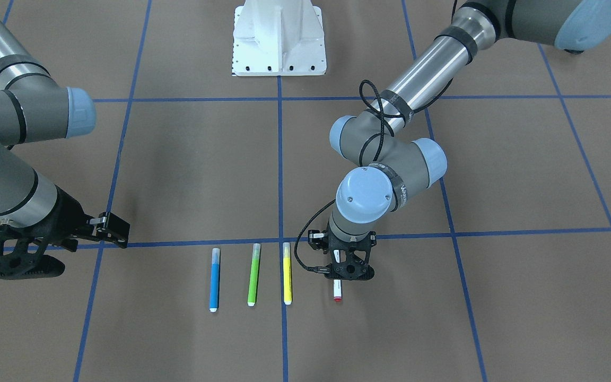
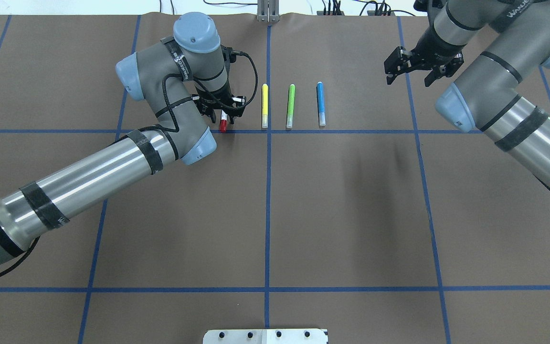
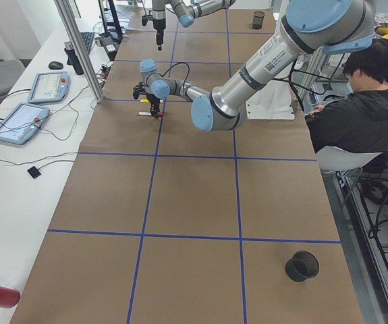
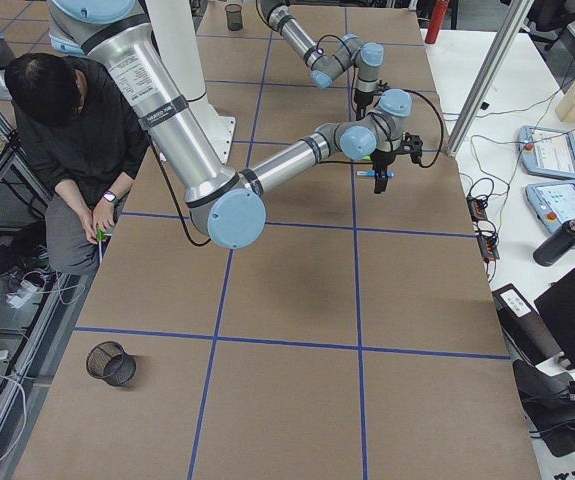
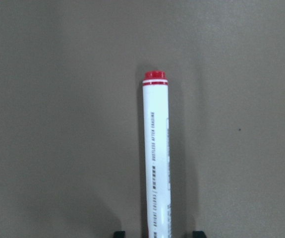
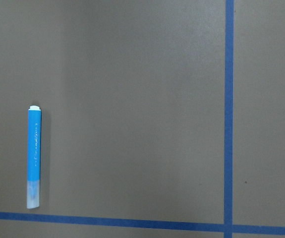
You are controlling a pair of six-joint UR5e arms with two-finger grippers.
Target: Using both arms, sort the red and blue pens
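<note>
The red pen (image 5: 156,153), white-barrelled with red ends, lies flat on the brown table. My left gripper (image 1: 343,273) stands straight over it, open, with a finger on each side and a gap to the barrel in the left wrist view. The pen's red cap (image 2: 223,125) sticks out from under the gripper (image 2: 225,112). The blue pen (image 2: 321,102) lies at the other end of the marker row, also in the right wrist view (image 6: 34,157). My right gripper (image 2: 411,79) hovers open and holds nothing, off to the side of the blue pen.
A green marker (image 2: 290,106) and a yellow marker (image 2: 264,105) lie parallel between the two pens. A white pedestal (image 1: 279,37) stands at the robot's base. Black cups (image 3: 301,266) (image 4: 112,363) sit near the table's ends. A seated person (image 3: 355,101) is beside the table.
</note>
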